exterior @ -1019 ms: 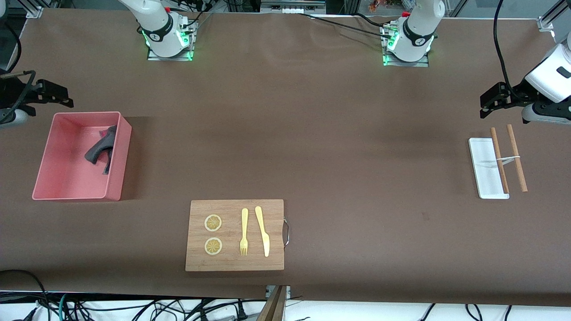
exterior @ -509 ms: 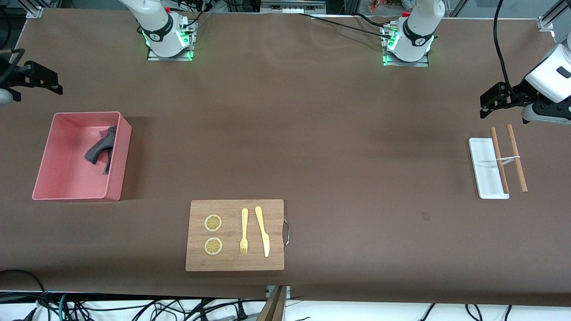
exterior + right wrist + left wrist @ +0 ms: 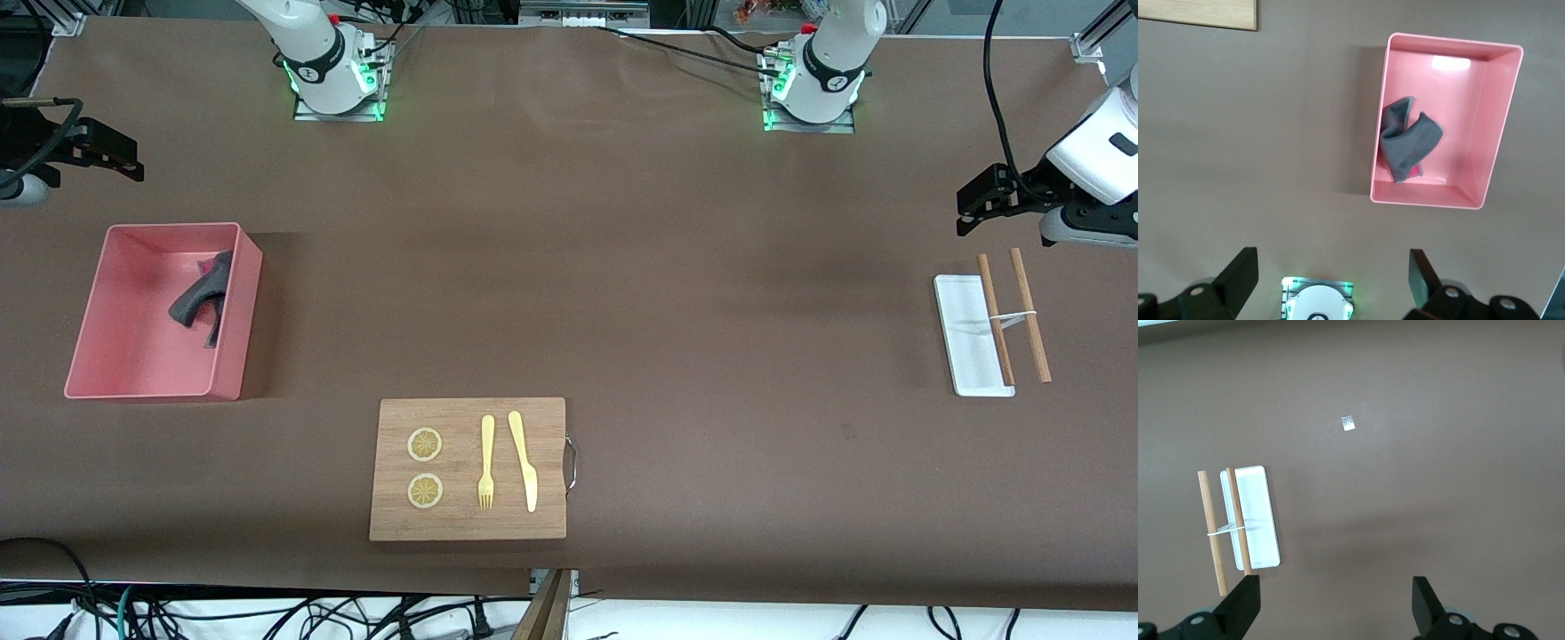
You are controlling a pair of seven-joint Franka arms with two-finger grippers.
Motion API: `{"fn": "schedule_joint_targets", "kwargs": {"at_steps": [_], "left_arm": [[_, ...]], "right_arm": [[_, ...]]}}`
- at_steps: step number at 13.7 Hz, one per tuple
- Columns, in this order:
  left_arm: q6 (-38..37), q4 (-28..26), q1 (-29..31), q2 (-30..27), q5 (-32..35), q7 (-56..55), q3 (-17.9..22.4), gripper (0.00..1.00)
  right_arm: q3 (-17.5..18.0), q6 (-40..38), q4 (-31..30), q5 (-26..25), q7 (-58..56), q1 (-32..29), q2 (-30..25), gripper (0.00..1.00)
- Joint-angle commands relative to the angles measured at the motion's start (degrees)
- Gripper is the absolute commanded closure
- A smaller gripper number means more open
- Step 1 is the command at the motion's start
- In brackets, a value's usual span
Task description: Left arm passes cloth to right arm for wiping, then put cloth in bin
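Observation:
The dark-grey cloth (image 3: 197,299) lies crumpled inside the pink bin (image 3: 133,356) at the right arm's end of the table. In the right wrist view the cloth (image 3: 1406,139) rests against one long wall of the bin (image 3: 1471,133). My right gripper (image 3: 114,156) is open and empty, high over bare table beside the bin; its jaws stand wide apart in the right wrist view (image 3: 1331,280). My left gripper (image 3: 969,209) is open and empty and waits over the table at the left arm's end; it shows wide open in the left wrist view (image 3: 1333,607).
A wooden cutting board (image 3: 462,524) with two lemon slices, a fork and a knife lies near the front edge. A small white tray (image 3: 965,338) with two banded wooden sticks (image 3: 1031,316) lies under the left gripper's area. The right arm's base (image 3: 1317,301) shows below the right gripper.
My right gripper has drawn away from the bin toward the robots' edge of the table. The cloth stays in the bin. The left arm has not moved.

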Motion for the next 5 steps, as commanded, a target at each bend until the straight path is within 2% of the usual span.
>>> {"fn": "schedule_joint_targets", "kwargs": {"at_steps": [1, 5], "left_arm": [[-0.75, 0.19, 0.20, -0.32, -0.83, -0.44, -0.13, 0.00], [-0.66, 0.19, 0.20, -0.32, -0.83, -0.44, -0.13, 0.00]], "right_arm": [[0.58, -0.79, 0.99, -0.64, 1.35, -1.08, 0.68, 0.00], [0.40, -1.32, 2.14, -0.64, 1.00, -1.08, 1.66, 0.00]]}}
